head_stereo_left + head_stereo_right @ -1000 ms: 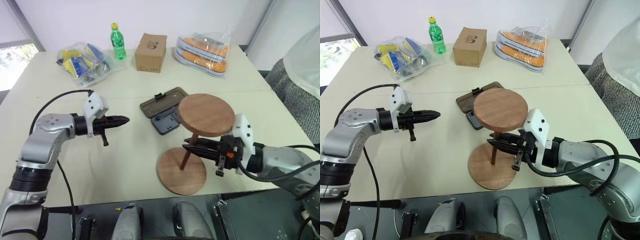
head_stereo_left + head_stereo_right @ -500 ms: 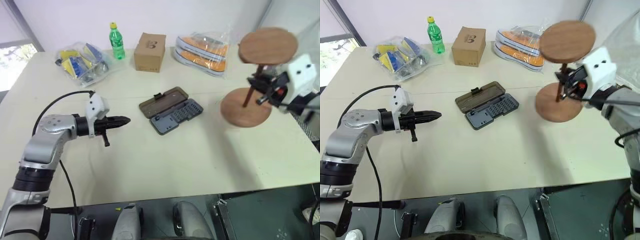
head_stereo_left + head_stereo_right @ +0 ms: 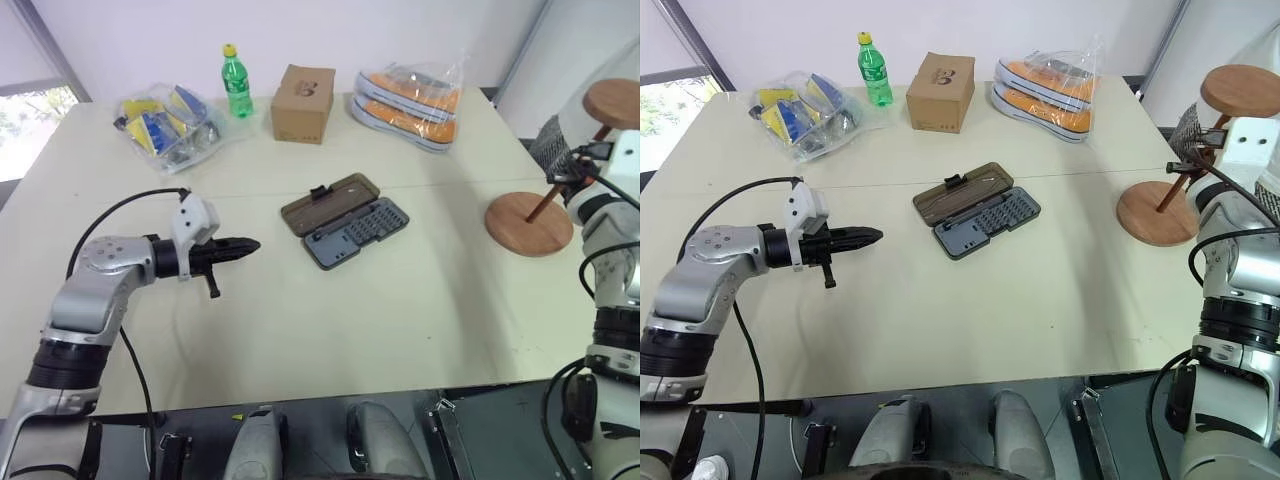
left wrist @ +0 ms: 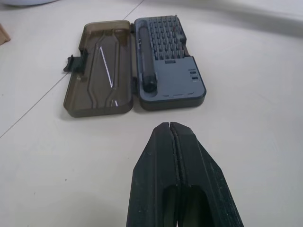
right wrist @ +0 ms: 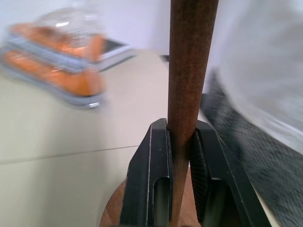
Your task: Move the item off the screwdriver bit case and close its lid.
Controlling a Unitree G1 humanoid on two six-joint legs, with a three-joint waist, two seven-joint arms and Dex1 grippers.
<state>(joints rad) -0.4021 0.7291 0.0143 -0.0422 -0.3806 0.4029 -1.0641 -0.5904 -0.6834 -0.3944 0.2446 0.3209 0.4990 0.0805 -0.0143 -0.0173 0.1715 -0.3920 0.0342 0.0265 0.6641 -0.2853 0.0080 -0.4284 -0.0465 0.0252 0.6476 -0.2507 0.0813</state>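
Observation:
The screwdriver bit case [image 3: 345, 222] lies open at mid-table. Its smoky brown lid [image 4: 99, 78] is folded flat beside the dark grey bit tray [image 4: 165, 71], and nothing rests on it. The item, a brown wooden stand [image 3: 528, 222], leans tilted at the table's right edge. Its base disc sits low near the tabletop and its top disc [image 3: 1240, 90] is up to the right. My right gripper [image 5: 182, 137] is shut on the thin rod [image 5: 191, 56]. My left gripper [image 4: 169, 125] is shut with nothing in it, hovering left of the case and pointing at it.
Along the far edge stand a green bottle [image 3: 237, 82], a brown cardboard box [image 3: 302, 104], bagged orange shoes [image 3: 410, 95] and a bag of packets [image 3: 165, 122]. Grey fabric [image 3: 555, 140] shows past the table's right edge.
My right gripper has carried the wooden stand from in front of the case, up and over to the table's right edge, clearing the view of the case. The left arm has stayed still.

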